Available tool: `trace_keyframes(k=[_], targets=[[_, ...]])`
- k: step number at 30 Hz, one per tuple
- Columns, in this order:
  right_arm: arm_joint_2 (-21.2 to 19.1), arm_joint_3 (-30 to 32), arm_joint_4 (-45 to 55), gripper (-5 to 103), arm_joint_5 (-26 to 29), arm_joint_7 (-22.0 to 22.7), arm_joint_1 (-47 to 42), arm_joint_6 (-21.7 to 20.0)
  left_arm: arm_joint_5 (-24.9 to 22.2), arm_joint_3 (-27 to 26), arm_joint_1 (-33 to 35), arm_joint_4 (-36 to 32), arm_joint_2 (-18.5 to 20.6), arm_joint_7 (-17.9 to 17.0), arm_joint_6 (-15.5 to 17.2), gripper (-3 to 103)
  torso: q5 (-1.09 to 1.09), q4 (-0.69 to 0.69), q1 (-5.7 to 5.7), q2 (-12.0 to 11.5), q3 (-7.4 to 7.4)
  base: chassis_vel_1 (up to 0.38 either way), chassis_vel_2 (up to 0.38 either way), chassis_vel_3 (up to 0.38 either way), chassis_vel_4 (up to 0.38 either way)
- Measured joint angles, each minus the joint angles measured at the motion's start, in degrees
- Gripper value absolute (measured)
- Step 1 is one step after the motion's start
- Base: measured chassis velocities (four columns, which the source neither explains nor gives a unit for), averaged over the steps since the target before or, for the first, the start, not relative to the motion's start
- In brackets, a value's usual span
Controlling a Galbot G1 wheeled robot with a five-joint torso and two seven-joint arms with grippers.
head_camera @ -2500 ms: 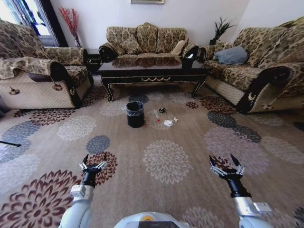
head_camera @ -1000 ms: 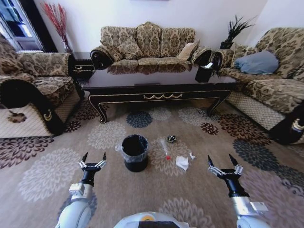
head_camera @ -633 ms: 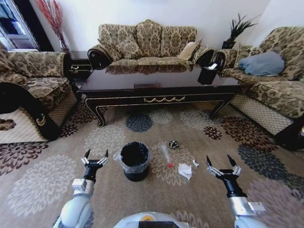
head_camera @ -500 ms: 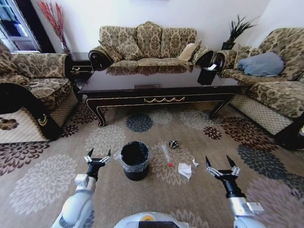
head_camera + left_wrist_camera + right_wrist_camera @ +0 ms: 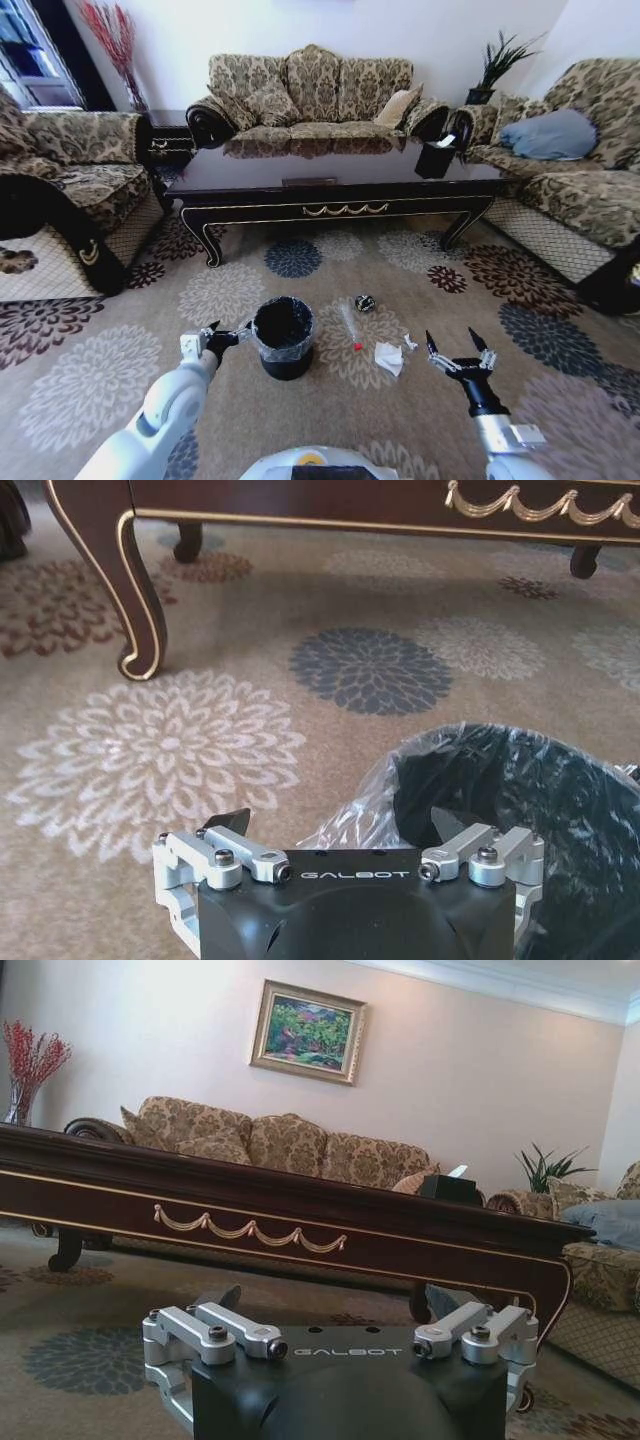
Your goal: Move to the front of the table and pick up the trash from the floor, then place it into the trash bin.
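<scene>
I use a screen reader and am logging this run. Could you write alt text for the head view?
The left gripper hangs open beside the trash bin on the floor, with the right gripper open near the trash. Behind them stands the table.

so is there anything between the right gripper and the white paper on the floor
A small white scrap. The right gripper hangs open just right of the crumpled white paper, with that scrap on the carpet between them. The bin sits on the paper's far side.

Bright daylight, glare on table point(image 5: 340, 165) top, wide-angle edge distortion.
</scene>
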Motion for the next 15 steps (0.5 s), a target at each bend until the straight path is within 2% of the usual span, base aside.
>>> trace_keyframes(k=[4,5,7,8,12,15], targets=[[-0.3,-1.1,0.2,100,-0.4,0.0,0.6,-0.2,-4.1,0.9,-2.7,1.4,0.5,-1.5,1.5,100,0.02,0.04,0.0,0.0,0.0,0.0,0.0,0.0,0.0],[-0.3,-1.2,0.2,100,-0.5,0.0,0.6,-0.3,-5.6,1.5,-3.7,1.8,0.5,-2.3,2.1,103,0.03,0.04,0.0,0.0,0.0,0.0,0.0,0.0,0.0],[-0.3,-1.2,0.4,100,-0.6,0.0,0.4,-0.3,-8.7,2.6,-5.3,2.9,0.4,-4.1,3.4,101,0.02,0.01,0.0,0.0,0.0,0.0,0.0,0.0,0.0],[-0.3,-1.2,0.4,100,-0.6,0.0,0.4,-0.3,-8.7,2.6,-5.3,2.9,0.4,-4.1,3.4,101,0.02,0.01,0.0,0.0,0.0,0.0,0.0,0.0,0.0],[-0.2,-0.7,0.6,100,-0.6,0.1,0.0,-0.3,-14.9,3.8,-8.4,5.9,-0.9,-6.8,5.0,98,0.02,0.03,0.0,0.0,0.0,0.0,0.0,0.0,0.0],[-0.2,-0.6,0.6,100,-0.6,0.1,-0.1,-0.3,-16.2,4.4,-9.8,7.0,-1.3,-7.4,5.5,98,0.02,0.02,0.0,0.0,0.0,0.0,0.0,0.0,0.0]])
